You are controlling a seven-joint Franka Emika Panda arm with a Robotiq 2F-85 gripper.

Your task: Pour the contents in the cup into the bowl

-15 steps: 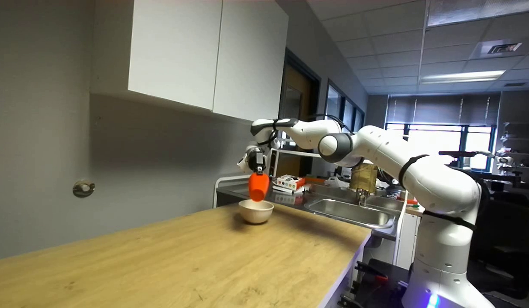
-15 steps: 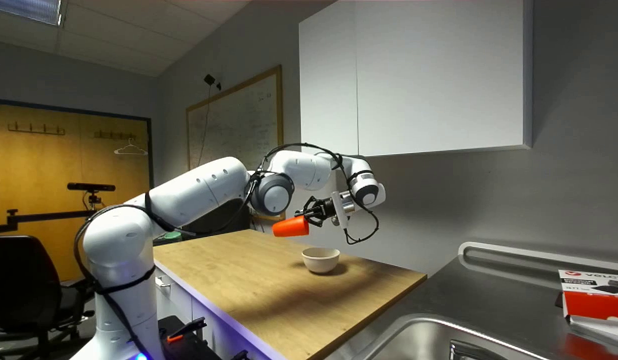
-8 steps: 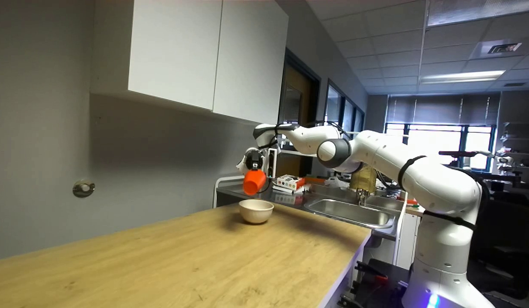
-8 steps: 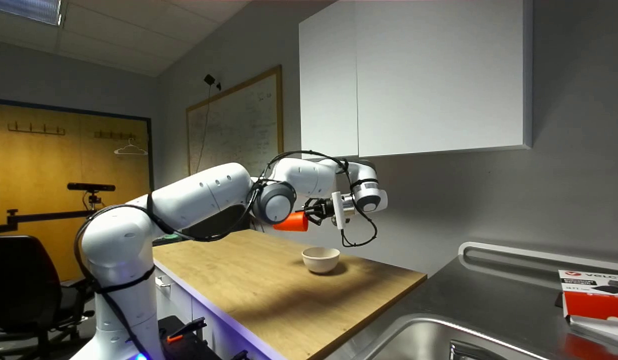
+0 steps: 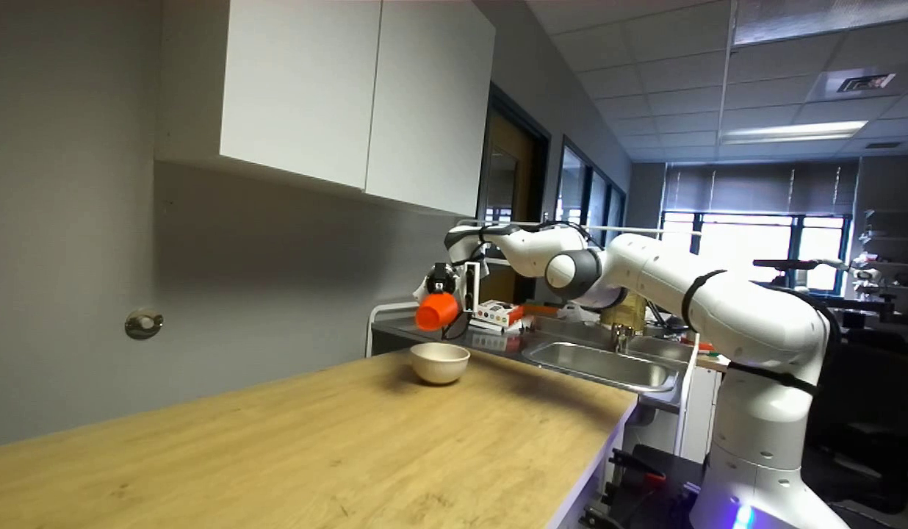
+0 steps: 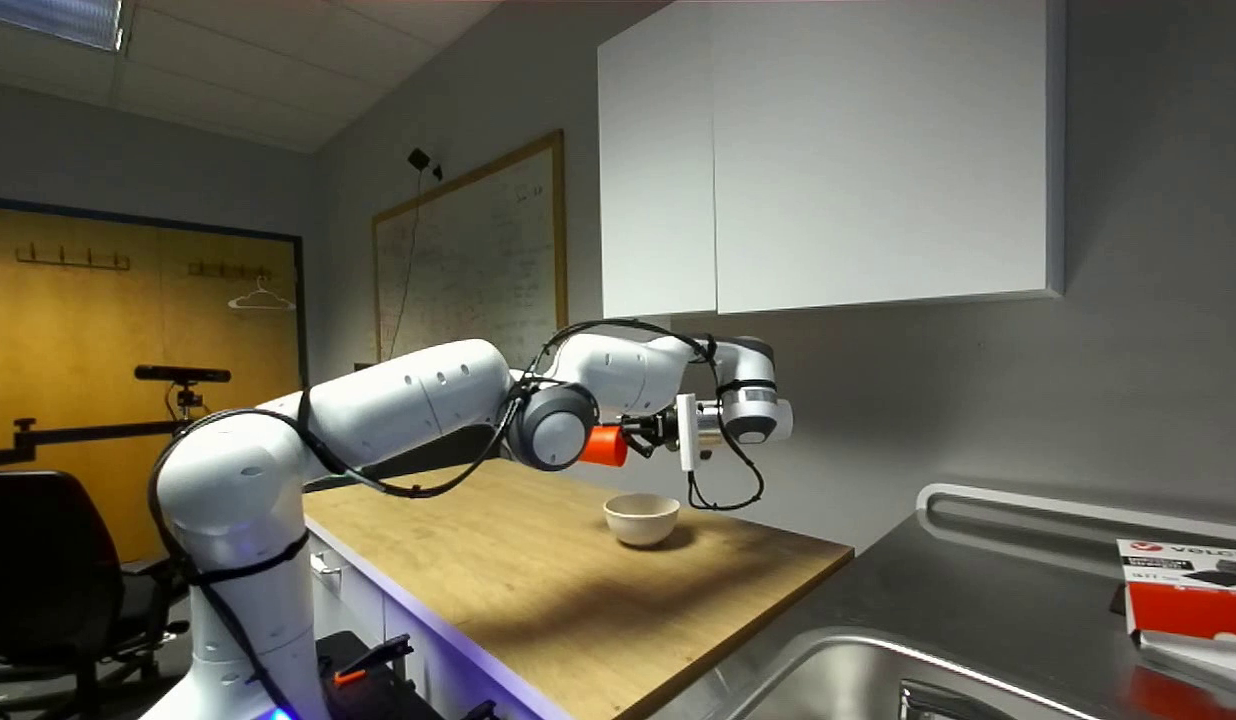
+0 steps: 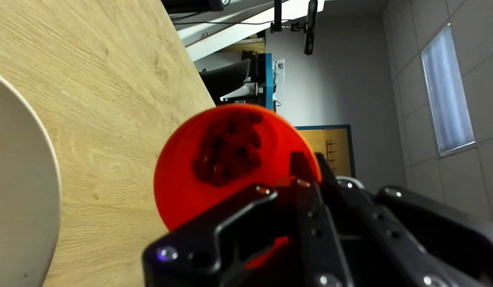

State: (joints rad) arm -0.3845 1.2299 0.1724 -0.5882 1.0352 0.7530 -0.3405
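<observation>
The red-orange cup [image 5: 436, 311] is held in the air above the bowl [image 5: 439, 365], apart from it. It lies nearly on its side in both exterior views; in an exterior view the arm partly hides the cup [image 6: 605, 446]. The wrist view looks into the cup [image 7: 178, 187], where dark red lumps [image 7: 230, 153] lie at the bottom. My gripper [image 7: 314, 163] is shut on the cup's wall, one finger inside and one outside. The pale bowl [image 6: 641, 522] stands upright on the table; its rim also shows at the wrist view's left edge [image 7: 23, 179].
The bowl stands on a wooden table [image 5: 336, 441] near its far end. Beyond it are a dark counter with a metal sink [image 5: 601, 364] and a red and white box [image 5: 496, 313]. A white wall cabinet [image 6: 828, 150] hangs above. A grey wall [image 5: 278, 294] runs behind the table.
The arm has turned at the wrist, with the gripper at about the same height. The cup has tipped further from slanting to nearly level, still in the gripper. The bowl has not moved.
</observation>
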